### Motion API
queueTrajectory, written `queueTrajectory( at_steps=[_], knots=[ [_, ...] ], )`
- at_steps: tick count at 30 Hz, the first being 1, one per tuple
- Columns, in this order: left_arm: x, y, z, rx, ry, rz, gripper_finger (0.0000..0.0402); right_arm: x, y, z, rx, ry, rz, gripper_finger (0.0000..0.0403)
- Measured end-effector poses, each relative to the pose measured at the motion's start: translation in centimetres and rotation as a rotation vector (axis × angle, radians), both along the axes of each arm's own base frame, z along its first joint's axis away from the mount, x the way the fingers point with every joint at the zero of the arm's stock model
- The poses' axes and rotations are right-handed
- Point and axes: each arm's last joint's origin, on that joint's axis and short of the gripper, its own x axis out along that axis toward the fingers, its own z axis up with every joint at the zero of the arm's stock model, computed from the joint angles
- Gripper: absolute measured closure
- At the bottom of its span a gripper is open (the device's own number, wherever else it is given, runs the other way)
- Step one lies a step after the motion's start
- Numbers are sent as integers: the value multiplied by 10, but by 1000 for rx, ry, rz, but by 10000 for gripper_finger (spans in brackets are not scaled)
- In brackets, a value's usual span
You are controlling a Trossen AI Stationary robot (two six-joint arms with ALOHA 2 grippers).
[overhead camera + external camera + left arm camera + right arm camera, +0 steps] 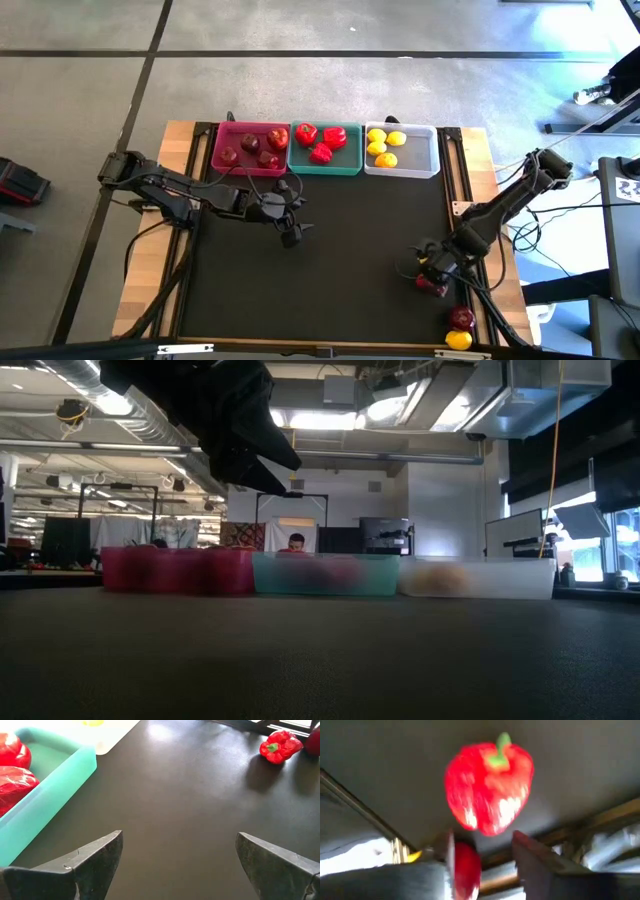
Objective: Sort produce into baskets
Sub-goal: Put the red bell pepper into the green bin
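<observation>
black matted table (pixel 330 260) on pale wooden frame (pixel 180 140) | grey concrete floor (pixel 300 90) | person seated behind table (pixel 297 543)

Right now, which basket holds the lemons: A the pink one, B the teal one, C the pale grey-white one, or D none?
C: in the high view the yellow lemons lie in the pale grey-white basket, at the right end of the row.

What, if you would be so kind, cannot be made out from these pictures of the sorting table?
- Low view: produce inside the pink basket, teal basket and white basket is only blur through the walls.
- High view: the bell pepper is mostly covered by the right claw.
- Right wrist view: the apple is cut off by a finger; whether the claw grips anything is unclear.
</observation>
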Motion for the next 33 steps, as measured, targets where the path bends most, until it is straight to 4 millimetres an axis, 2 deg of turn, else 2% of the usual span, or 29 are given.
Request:
queueTrajectory(
  at_steps=[4, 8, 13, 18, 22, 26, 30, 33],
  knots=[
    [0, 0, 0, 0, 0, 0, 21, -5, -1, 0, -31, 60, -50, 183],
    [0, 1, 0, 0, -1, 2, 21, 0, 5, 1, -43, -66, -49, 117],
    [0, 1, 0, -2, -1, 3, 21, 0, 17, -2, -73, -139, -46, 54],
    [0, 1, 0, -2, -1, 3, 21, -7, 22, -17, -196, -38, -53, 13],
    [0, 1, 0, -2, -2, 3, 21, -4, 27, -29, -243, 0, -40, 4],
    [0, 1, 0, -2, -2, 3, 21, 2, 34, -40, -247, -10, 29, 16],
    [0, 1, 0, -2, -1, 3, 21, 4, 36, -49, -281, 11, 56, 50],
    [0, 0, 0, -2, -2, 3, 21, 5, 37, -52, -283, 13, 73, 96]
  ],
)
